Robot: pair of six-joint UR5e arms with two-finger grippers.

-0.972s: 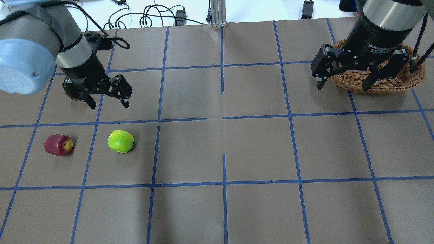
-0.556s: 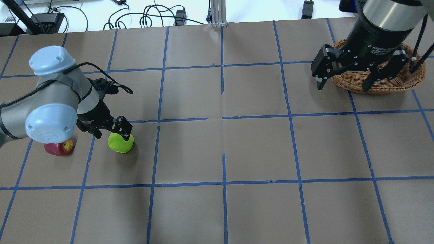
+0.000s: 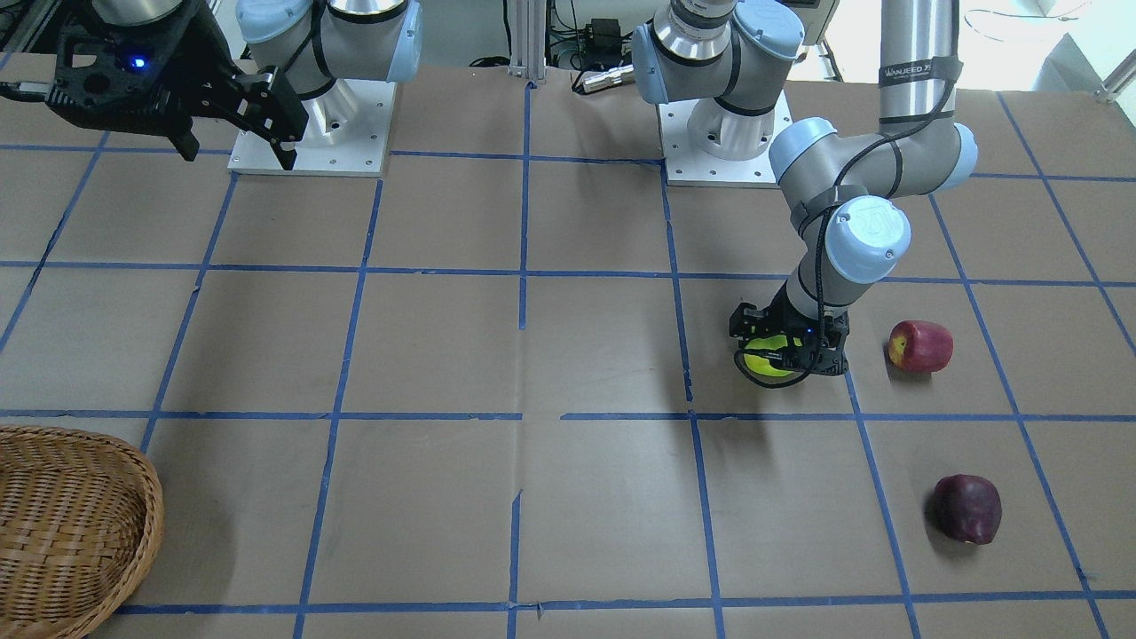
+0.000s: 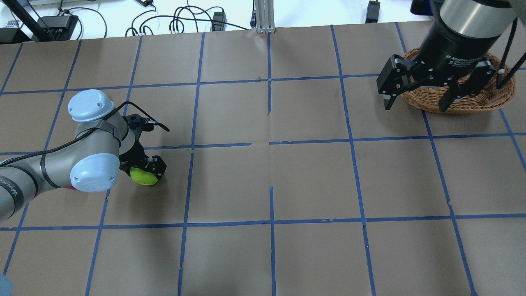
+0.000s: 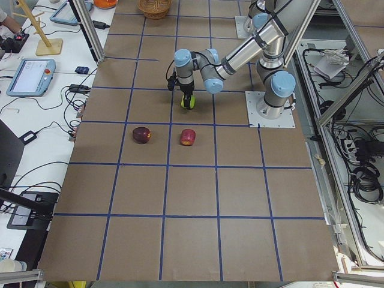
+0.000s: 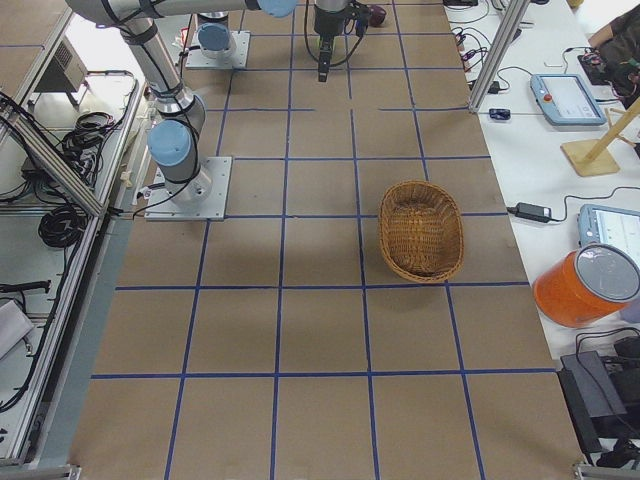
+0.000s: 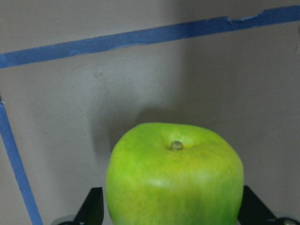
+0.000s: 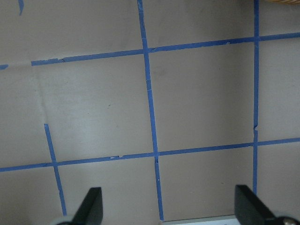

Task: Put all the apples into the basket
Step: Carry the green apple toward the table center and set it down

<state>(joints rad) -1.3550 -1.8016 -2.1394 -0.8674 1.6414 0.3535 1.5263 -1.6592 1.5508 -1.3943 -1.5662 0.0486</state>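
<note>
The yellow-green apple [image 4: 144, 177] lies on the table at the left, and shows in the front view [image 3: 765, 364] and close up in the left wrist view [image 7: 173, 178]. My left gripper [image 4: 144, 170] is open and low around it, one finger [image 7: 93, 208] on each side. The red apple with a yellow patch [image 3: 921, 345] and the dark maroon apple [image 3: 967, 508] lie nearby; in the overhead view my left arm hides them. My right gripper [image 4: 414, 107] is open and empty, held high in front of the wicker basket [image 4: 489, 98].
Blue tape lines grid the brown table. The arm bases [image 3: 311, 133] stand on the robot's side of the table. Cables and an aluminium post [image 4: 263, 16] line the far edge. An orange container [image 6: 585, 285] and tablets sit on a side bench.
My left arm has swung down and forward, and its open gripper has dropped around the yellow-green apple. The arm now covers the red apple in the overhead view. The right arm has not moved.
</note>
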